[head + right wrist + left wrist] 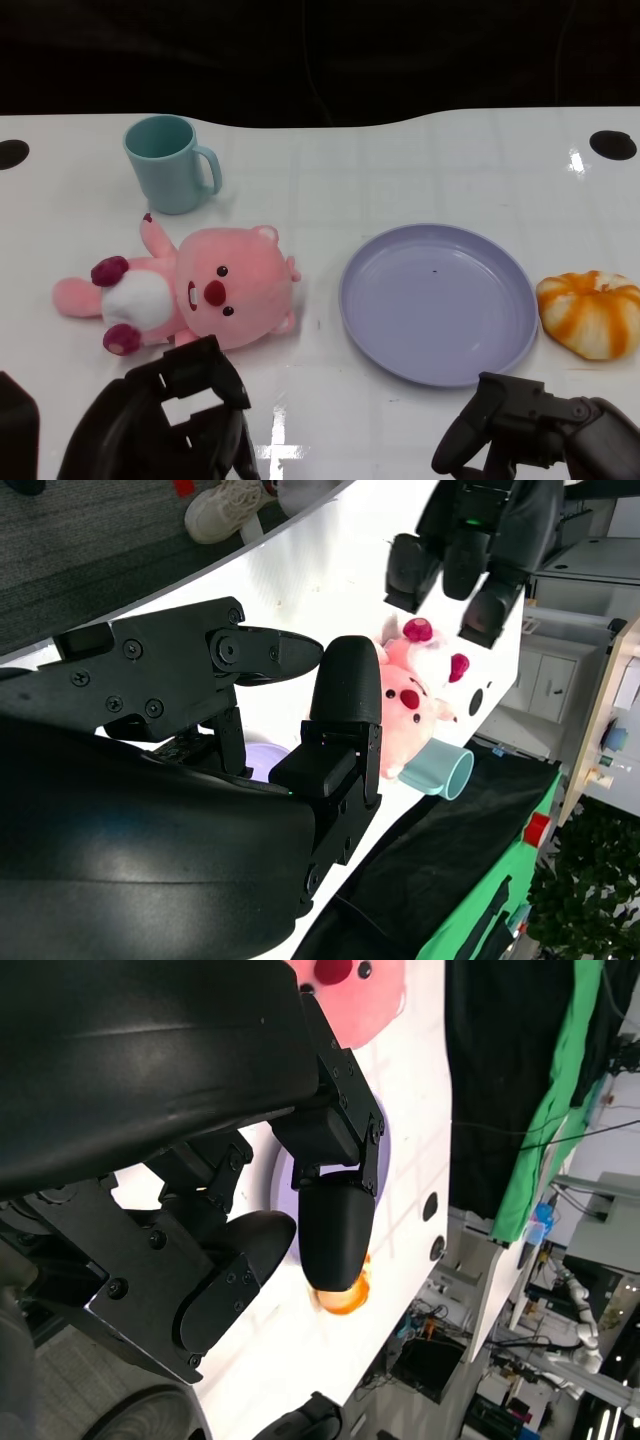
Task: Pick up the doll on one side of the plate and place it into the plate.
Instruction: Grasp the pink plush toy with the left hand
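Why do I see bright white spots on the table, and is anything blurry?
Head view: overhead lights glare off the glossy table, near the left hand and at the far right; the pink doll and purple plate stay sharp. Wrist views: each hand fills the frame, dark.

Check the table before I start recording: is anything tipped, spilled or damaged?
Nothing stands out. The pink plush doll lies on its back left of the empty lilac plate; the teal mug stands upright.

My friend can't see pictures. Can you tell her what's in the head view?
A pink doll lies on a white table, left of an empty purple plate. Both black robot hands, left hand and right hand, wait near the bottom, holding nothing.
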You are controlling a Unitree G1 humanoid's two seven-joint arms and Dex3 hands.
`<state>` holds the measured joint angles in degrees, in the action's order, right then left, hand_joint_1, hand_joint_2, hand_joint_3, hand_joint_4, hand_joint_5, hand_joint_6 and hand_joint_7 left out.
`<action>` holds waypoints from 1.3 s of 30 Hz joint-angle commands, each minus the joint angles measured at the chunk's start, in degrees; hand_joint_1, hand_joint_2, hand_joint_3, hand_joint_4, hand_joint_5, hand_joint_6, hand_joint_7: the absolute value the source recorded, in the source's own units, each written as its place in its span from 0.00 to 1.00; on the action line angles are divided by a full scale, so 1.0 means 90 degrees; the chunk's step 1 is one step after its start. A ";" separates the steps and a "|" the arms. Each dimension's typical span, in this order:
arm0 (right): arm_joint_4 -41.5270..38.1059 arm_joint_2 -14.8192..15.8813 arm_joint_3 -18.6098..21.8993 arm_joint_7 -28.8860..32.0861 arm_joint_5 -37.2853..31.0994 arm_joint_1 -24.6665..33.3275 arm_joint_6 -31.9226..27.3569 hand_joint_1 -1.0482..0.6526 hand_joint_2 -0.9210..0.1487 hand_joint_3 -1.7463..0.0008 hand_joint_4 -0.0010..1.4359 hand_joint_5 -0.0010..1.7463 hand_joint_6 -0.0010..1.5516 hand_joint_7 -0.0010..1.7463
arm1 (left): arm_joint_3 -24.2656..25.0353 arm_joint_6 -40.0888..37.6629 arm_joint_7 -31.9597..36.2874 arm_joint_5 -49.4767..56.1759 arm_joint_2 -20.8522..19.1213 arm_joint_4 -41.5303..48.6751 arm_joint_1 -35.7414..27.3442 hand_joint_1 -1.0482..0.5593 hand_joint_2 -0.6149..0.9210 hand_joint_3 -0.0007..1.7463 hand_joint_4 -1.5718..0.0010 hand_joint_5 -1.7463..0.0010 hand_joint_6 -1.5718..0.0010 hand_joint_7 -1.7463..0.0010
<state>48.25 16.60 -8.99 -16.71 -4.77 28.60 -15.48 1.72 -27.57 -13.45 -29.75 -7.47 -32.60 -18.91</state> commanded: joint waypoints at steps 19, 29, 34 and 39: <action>-0.0003 -0.0059 -0.0098 0.0068 0.0052 -0.0167 -0.0056 0.47 0.00 0.80 0.46 0.92 0.38 0.76 | 0.0509 0.1429 0.0041 0.2070 -0.1097 0.0107 0.0800 0.37 1.00 0.11 0.81 0.49 0.64 0.94; 0.0055 -0.0046 -0.0115 0.0067 0.0045 -0.0155 -0.0140 0.47 0.00 0.80 0.46 0.92 0.38 0.76 | 0.0365 0.2312 0.0090 0.3932 -0.1883 0.0793 0.1412 0.31 1.00 0.06 0.89 0.61 0.70 0.99; 0.0075 -0.0043 -0.0122 0.0071 0.0037 -0.0148 -0.0158 0.46 0.00 0.80 0.46 0.92 0.38 0.76 | 0.0106 0.2261 -0.0050 0.5099 -0.2448 0.1015 0.1872 0.30 1.00 0.05 0.93 0.64 0.74 1.00; 0.0117 -0.0040 -0.0146 0.0092 -0.0009 -0.0152 -0.0188 0.46 0.00 0.80 0.46 0.91 0.38 0.76 | -0.0317 0.2024 -0.0429 0.6088 -0.2992 0.1353 0.2445 0.29 1.00 0.04 0.97 0.69 0.78 1.00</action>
<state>48.50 15.94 -10.48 -16.15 -4.72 27.23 -16.74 -0.39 -8.50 -15.83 23.01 -32.28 -21.25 1.64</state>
